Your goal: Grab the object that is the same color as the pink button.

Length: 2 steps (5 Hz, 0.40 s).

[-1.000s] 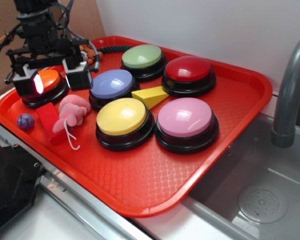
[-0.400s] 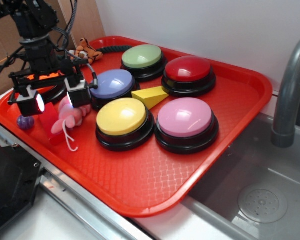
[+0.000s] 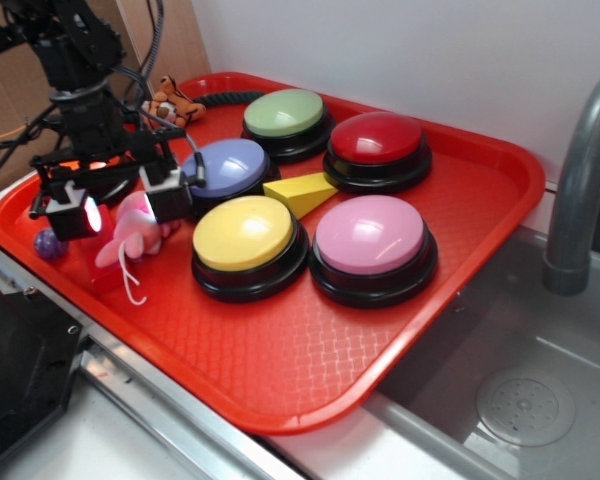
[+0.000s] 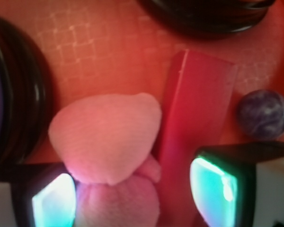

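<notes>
The pink plush toy (image 3: 130,232) lies at the left of the red tray (image 3: 310,370), its white string tail trailing toward the front. The pink dome button (image 3: 370,237) sits at the tray's middle right. My gripper (image 3: 122,208) is open and low over the toy, with one finger on each side. In the wrist view the toy (image 4: 109,142) fills the space between the two fingers, closer to the left one. The red block (image 4: 194,123) lies between the toy and the right finger. My gripper (image 4: 135,198) is not closed on anything.
A small purple ball (image 3: 48,244) lies left of the block, but right of it in the wrist view (image 4: 265,113). Lavender-blue (image 3: 230,165), yellow (image 3: 245,235), green (image 3: 285,112) and red (image 3: 377,138) buttons, a yellow wedge (image 3: 302,190), a tiger toy (image 3: 170,98). A sink and grey faucet (image 3: 580,180) stand right.
My gripper has come almost straight down around the pink plush toy. It has stayed open. The toy has shifted slightly.
</notes>
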### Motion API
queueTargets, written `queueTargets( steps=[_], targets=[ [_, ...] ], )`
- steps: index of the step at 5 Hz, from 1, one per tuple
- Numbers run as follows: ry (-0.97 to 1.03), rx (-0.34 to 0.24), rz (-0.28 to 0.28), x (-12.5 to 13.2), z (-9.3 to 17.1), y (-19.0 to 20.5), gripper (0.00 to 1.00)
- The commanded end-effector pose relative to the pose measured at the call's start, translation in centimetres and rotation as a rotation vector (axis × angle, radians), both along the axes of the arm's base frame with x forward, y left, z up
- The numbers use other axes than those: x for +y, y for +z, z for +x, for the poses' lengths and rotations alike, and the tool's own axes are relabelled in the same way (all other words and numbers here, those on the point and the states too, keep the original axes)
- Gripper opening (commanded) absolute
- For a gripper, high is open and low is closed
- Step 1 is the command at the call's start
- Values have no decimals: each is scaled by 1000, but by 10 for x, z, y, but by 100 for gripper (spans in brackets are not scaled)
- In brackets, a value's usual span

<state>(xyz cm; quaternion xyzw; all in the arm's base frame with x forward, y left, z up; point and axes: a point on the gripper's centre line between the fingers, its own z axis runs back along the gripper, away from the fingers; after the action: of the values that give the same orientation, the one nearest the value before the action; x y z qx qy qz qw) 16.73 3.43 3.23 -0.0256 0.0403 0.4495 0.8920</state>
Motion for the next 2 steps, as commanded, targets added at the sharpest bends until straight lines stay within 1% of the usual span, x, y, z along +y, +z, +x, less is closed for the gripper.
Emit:
queueTargets(
  steps=[1, 2],
  targets=[
    [-27, -47, 5, -6, 2, -1, 29],
    [-21, -60, -2, -6, 1, -1, 12]
  ],
)
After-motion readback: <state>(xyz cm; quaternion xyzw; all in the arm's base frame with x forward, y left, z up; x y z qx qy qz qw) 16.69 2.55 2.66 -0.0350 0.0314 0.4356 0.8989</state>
